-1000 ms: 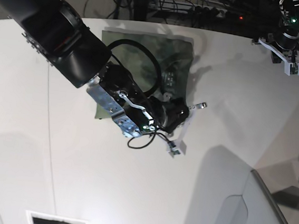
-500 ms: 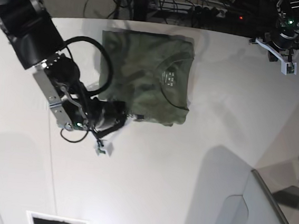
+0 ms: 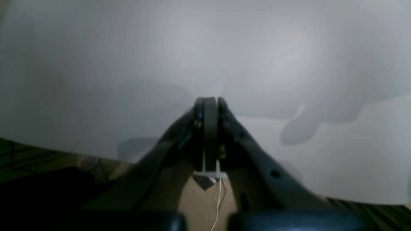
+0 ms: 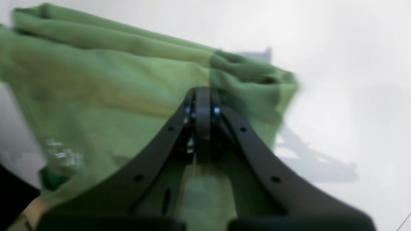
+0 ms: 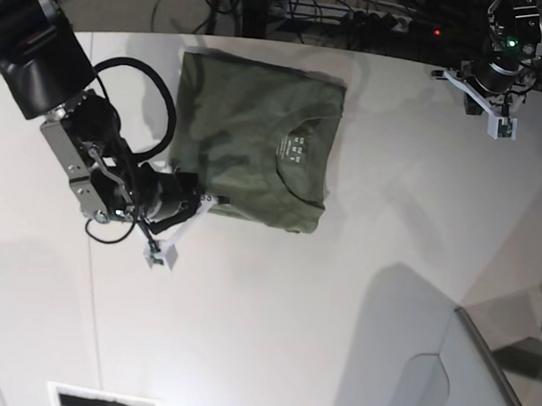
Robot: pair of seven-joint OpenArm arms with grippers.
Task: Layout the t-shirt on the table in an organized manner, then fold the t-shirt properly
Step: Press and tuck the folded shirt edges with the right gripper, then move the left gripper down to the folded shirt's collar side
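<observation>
Folded shirt lies at the table's 12 o'clock; both grippers pressed together, right gripper apparently empty at its 7 o'clock corner, left gripper well apart.

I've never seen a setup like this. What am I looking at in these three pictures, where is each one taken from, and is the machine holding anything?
This is a robot with two arms working over a white table. The base view looks down from above. The other two come from small cameras mounted on each arm's wrist, looking along its pincer-like gripper.

On the table lies an olive-green t-shirt, folded into a neat rectangle with the neck label showing.

In the overhead view, the right gripper is on the left, by the shirt's near left corner. Its own camera shows its jaws shut with the green cloth behind them; whether they pinch any cloth cannot be told.

The left gripper hangs at the far right, away from the shirt. Its camera shows it shut over bare table, holding nothing.
</observation>
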